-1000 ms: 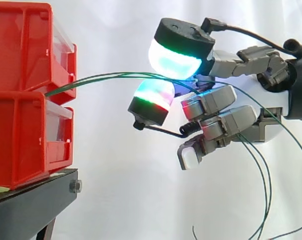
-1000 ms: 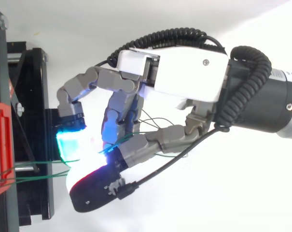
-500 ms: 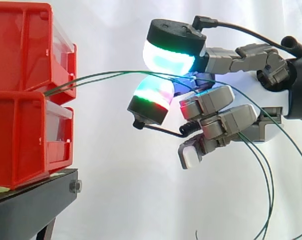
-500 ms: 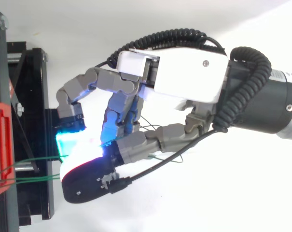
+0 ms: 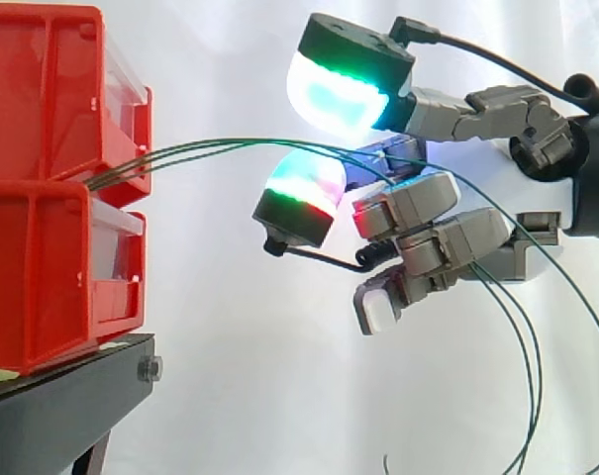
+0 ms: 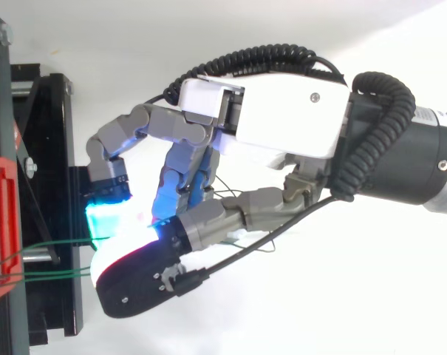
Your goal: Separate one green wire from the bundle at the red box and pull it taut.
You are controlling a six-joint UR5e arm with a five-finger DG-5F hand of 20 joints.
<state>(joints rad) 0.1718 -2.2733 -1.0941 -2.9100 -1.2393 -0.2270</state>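
1. A white fabric curtain [image 5: 230, 376] hangs behind the whole scene.
2. Two red plastic bins [image 5: 42, 188] are stacked one on the other on a black metal stand [image 5: 51, 406]. They sit at the left of the side view.
3. The grey-and-white robot hand [image 6: 282, 111] reaches in from the right. It is near the bins but clear of them.
4. The robot hand is partly open and its two large glowing fingertips stand apart.
   - The upper pad [image 5: 339, 94], lit cyan and green, is raised just above the wires.
   - The lower pad [image 5: 301, 193], lit red, green and cyan, sits just beneath them.
   - The other fingers are curled in under the palm.
   - Nothing looks clamped. Whether a strand is caught among the curled fingers, I cannot tell.
5. A bundle of thin green wires [image 5: 220, 144] comes out of the seam between the two bins.
   - It arcs rightward through the gap between the two pads and passes the curled fingers.
   - It then hangs slack at the right of the side view.
   - From above, the strands [image 6: 53, 242] run from the bin edge in under the hand.
   - They lie close together and fan out only slightly at the bin.
6. My reading is that the separating step is under way. No single strand is isolated yet and none is taut.
7. The next move calls for getting just one strand between the two pads and closing them on it. The robot hand would then draw away from the bins until the sag goes out of that strand. The main risk is pinching two strands at once, since they lie so close together.
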